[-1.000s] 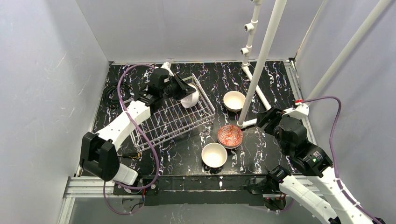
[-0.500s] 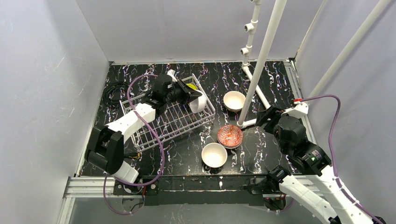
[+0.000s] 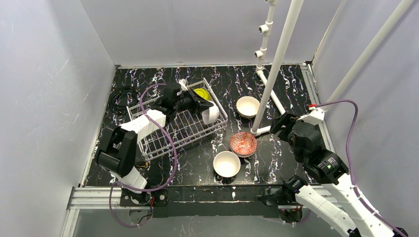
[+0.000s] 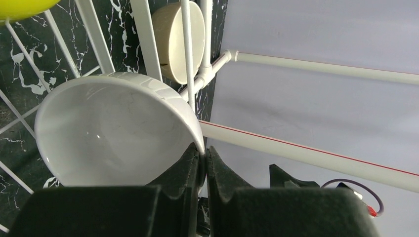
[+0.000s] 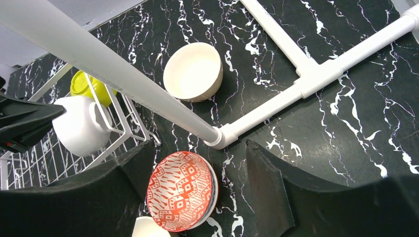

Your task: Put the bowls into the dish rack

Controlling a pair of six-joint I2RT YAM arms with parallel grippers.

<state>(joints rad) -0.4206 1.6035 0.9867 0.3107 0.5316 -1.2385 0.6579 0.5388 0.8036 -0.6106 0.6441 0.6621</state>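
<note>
Closest to the arm bases sits the near bowl (image 3: 227, 163), upright on the table (image 3: 286, 84), white inside. The right wrist cam only catches a sliver of it, back toward the wrist from the fingers.

Next out is the right gripper (image 3: 279, 124). Its fingers (image 5: 276, 192) are spread wide with nothing in them. The red bowl (image 5: 180, 190) sits upright under the gap, closer to the left finger, and I can't tell whether anything touches it. The foot of the pipe frame (image 5: 306, 74) is just past the fingertips, and the tan bowl (image 5: 192, 71) is further out beyond the slanted pipe, upright on the table.

Over on the other side, the left gripper (image 4: 201, 155) is inside the rack (image 3: 168, 133), pinched tight on the rim of the white bowl (image 4: 113, 128) with one finger inside the rim and one outside. That bowl is tipped up on its edge, right against the rack's right-hand wall. Can't say whether it's resting on the wires underneath.

Past those fingertips, through the rack wall, the tan bowl shows again outside the rack. The yellow bowl (image 3: 201, 93) is off to the fingers' left, in the rack's far corner, just beside the white one.
</note>
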